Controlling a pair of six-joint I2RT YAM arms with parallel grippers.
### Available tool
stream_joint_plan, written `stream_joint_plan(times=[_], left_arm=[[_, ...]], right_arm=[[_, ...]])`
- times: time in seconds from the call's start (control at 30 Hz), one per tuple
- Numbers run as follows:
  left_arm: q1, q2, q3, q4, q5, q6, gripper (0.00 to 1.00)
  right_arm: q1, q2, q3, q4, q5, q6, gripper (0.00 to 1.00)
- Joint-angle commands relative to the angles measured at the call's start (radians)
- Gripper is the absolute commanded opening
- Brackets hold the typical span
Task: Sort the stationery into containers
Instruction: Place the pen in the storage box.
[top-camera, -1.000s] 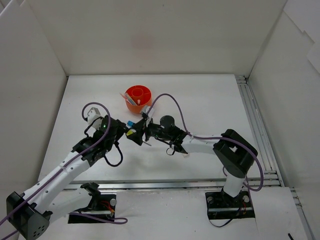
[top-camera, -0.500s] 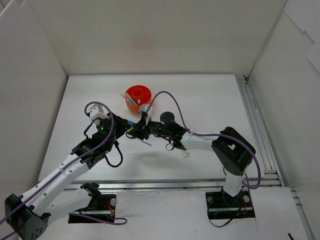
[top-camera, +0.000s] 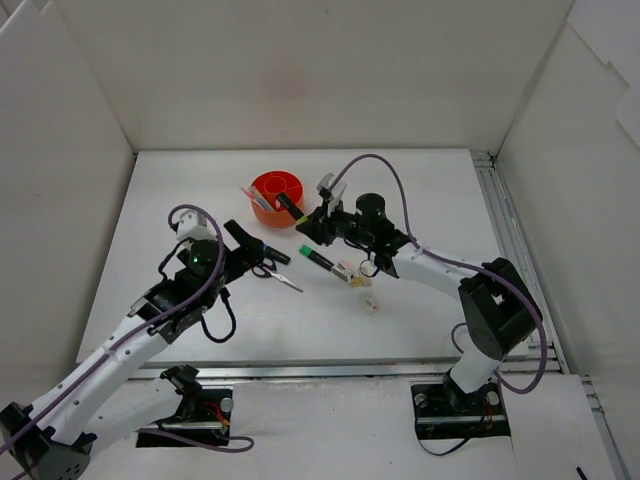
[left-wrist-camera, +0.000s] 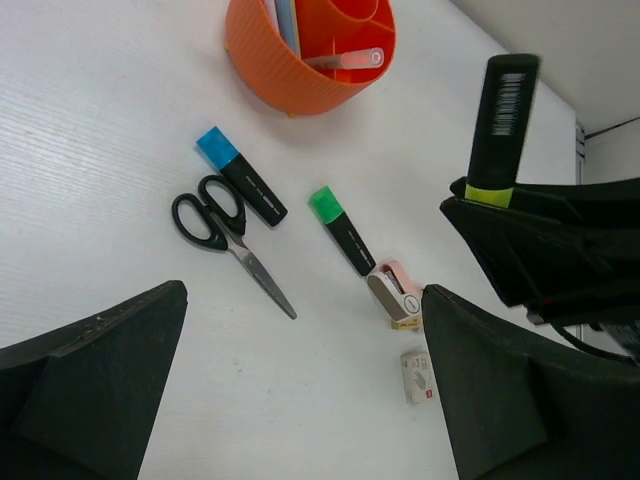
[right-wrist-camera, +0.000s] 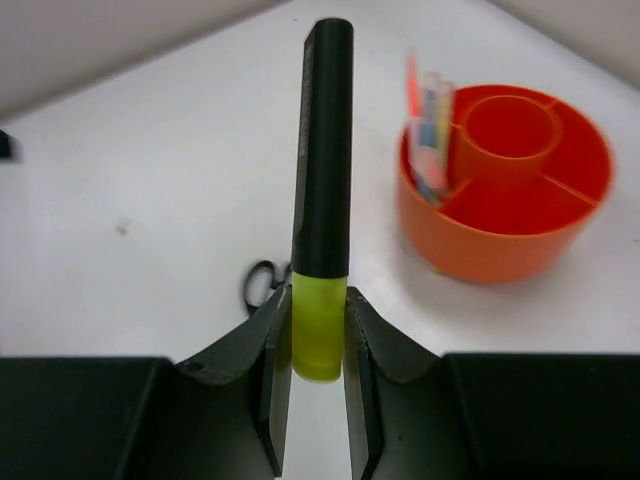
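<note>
Inspecting the yellow highlighter (right-wrist-camera: 322, 170), we find it upright, clamped at its yellow end between the fingers (right-wrist-camera: 272, 370) of the right gripper (right-wrist-camera: 318, 340), left of the orange organiser (right-wrist-camera: 505, 195) in the right wrist view. Pens (right-wrist-camera: 428, 120) stand in one ring compartment. On the desk (left-wrist-camera: 100, 120), mid-frame in the left wrist view, lie a blue highlighter (left-wrist-camera: 242, 178), scissors (left-wrist-camera: 225, 235) and a green highlighter (left-wrist-camera: 342, 230), with pale erasers (left-wrist-camera: 418, 375) at lower right. The left gripper (left-wrist-camera: 302, 295) has its fingers wide, holding nothing.
</note>
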Motion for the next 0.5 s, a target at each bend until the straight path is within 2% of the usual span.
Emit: stream_joint_plan(times=[0.0,0.03,0.07,0.13,0.23,0.27,0.3,0.37,0.47], left_arm=[[-0.003,-0.081,0.081,-0.048,-0.064,0.067,0.99],[0.011,-0.102,0.082,-0.087,-0.071,0.072,0.99],[0.023,-0.106,0.085,-0.108,-0.070,0.075,1.00],[0.077,-0.106,0.100,-0.169,-0.050,0.099,1.00],[0.156,-0.046,0.104,-0.190,0.060,0.145,0.99],[0.234,-0.026,0.099,-0.178,0.185,0.170,0.99],[0.271,0.027,0.097,-0.159,0.250,0.187,0.99],[0.362,0.083,0.091,-0.135,0.417,0.233,0.99],[0.402,0.164,0.093,-0.107,0.478,0.263,0.99]], right_arm=[[-0.015,-0.095,0.170,-0.465,0.049,-0.409,0.00],[-0.012,-0.100,0.197,-0.569,0.146,-0.603,0.00],[-0.002,-0.109,0.239,-0.696,0.202,-0.683,0.00],[0.000,-0.121,0.255,-0.723,0.351,-0.828,0.00],[0.005,-0.108,0.342,-0.789,0.474,-0.971,0.00],[0.011,-0.088,0.417,-0.871,0.492,-1.016,0.00],[0.015,-0.077,0.445,-0.893,0.520,-1.060,0.00],[0.032,-0.049,0.478,-0.928,0.613,-1.246,0.00],[0.066,-0.007,0.494,-0.938,0.750,-1.488,0.00]])
